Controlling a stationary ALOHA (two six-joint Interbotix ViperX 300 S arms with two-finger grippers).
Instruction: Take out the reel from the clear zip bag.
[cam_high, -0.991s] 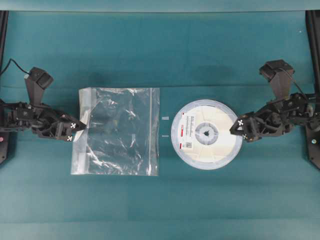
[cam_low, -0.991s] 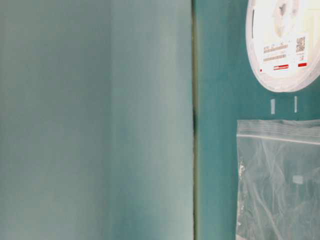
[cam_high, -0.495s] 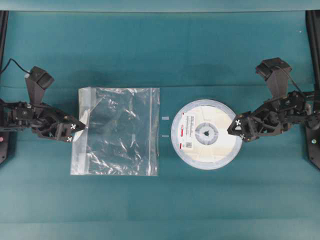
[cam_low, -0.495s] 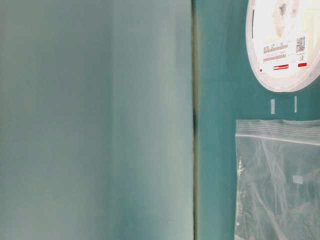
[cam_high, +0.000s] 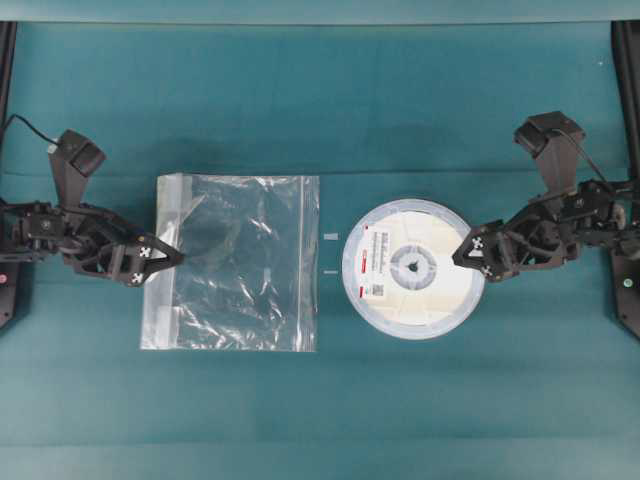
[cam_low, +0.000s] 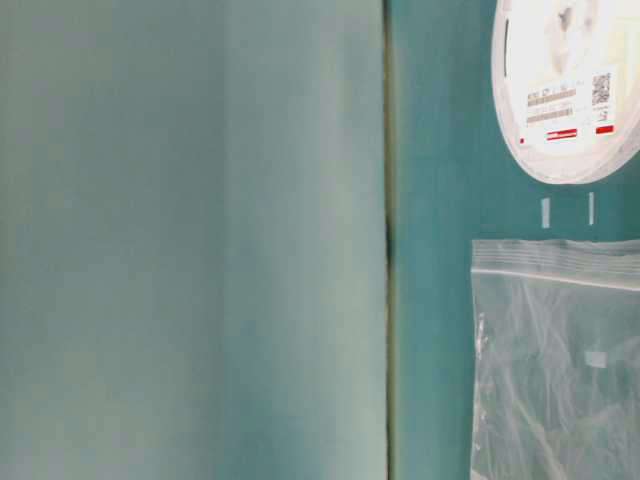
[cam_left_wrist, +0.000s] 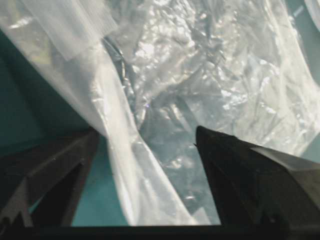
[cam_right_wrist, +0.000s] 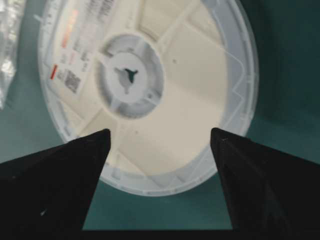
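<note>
The reel (cam_high: 412, 268) lies flat on the teal table, outside the clear zip bag (cam_high: 240, 262), label and grey hub facing up. The crinkled, see-through bag lies flat to its left with nothing visible inside. My left gripper (cam_high: 165, 258) is at the bag's left edge. In the left wrist view the left gripper (cam_left_wrist: 145, 137) is open, with a raised fold of the bag (cam_left_wrist: 215, 75) between its jaws and touching neither. My right gripper (cam_high: 465, 255) is at the reel's right rim. The right wrist view shows the right gripper (cam_right_wrist: 160, 132) open, its jaws standing on either side of the rim of the reel (cam_right_wrist: 150, 90).
Two small white scraps (cam_high: 331, 237) (cam_high: 330, 271) lie between bag and reel. Black frame posts (cam_high: 628, 60) stand at the table's left and right sides. The table-level view shows the reel (cam_low: 565, 90), the bag (cam_low: 560, 360) and a seam (cam_low: 387, 240) in the surface.
My left gripper is still open at the bag's left edge. My right gripper, open throughout, has crept slightly left along the reel's rim.
</note>
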